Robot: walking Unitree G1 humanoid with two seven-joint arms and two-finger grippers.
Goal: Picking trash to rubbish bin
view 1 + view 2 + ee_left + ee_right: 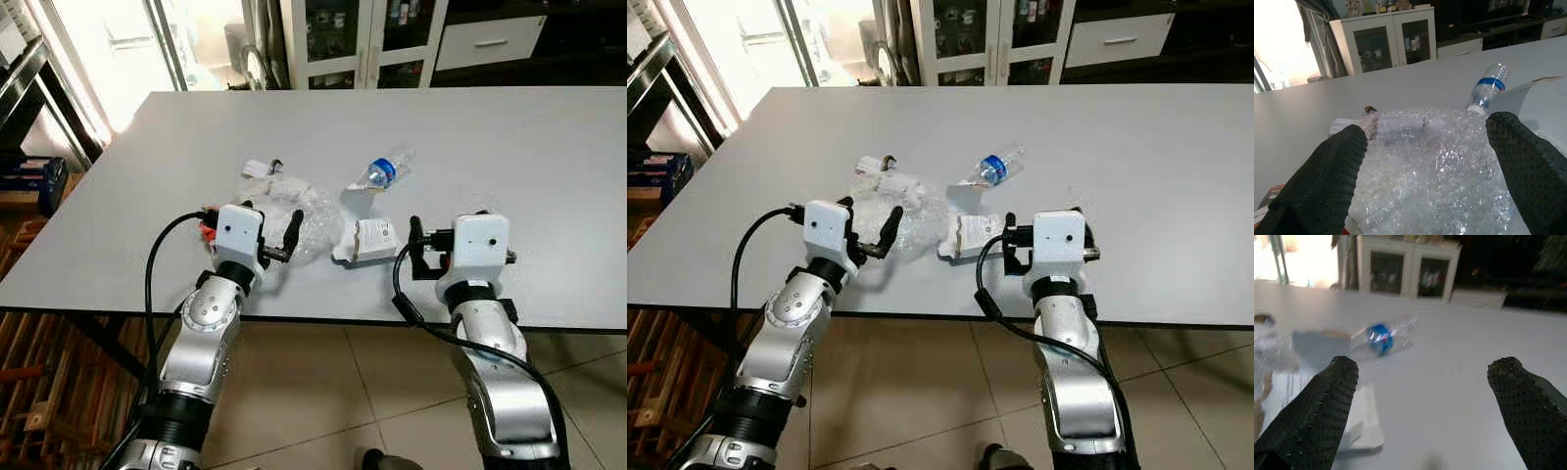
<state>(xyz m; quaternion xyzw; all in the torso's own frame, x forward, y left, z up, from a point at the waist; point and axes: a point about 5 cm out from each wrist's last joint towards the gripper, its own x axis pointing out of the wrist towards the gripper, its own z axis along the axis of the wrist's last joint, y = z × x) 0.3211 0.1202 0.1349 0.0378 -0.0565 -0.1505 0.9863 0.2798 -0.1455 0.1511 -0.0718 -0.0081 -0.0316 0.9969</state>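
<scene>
Trash lies on a grey table. A crumpled sheet of bubble wrap sits near the front edge. My left gripper is open, one black finger on each side of the wrap. A clear plastic bottle with a blue label lies on its side farther back. A flattened white carton rests just left of my right gripper. The right gripper is open over bare table, with the bottle ahead of it. Crumpled white paper lies behind the wrap.
A small red item lies beside the left wrist. The table's front edge runs just under both forearms, with tiled floor below. White glass-door cabinets stand beyond the far edge. Wooden slats are at the lower left.
</scene>
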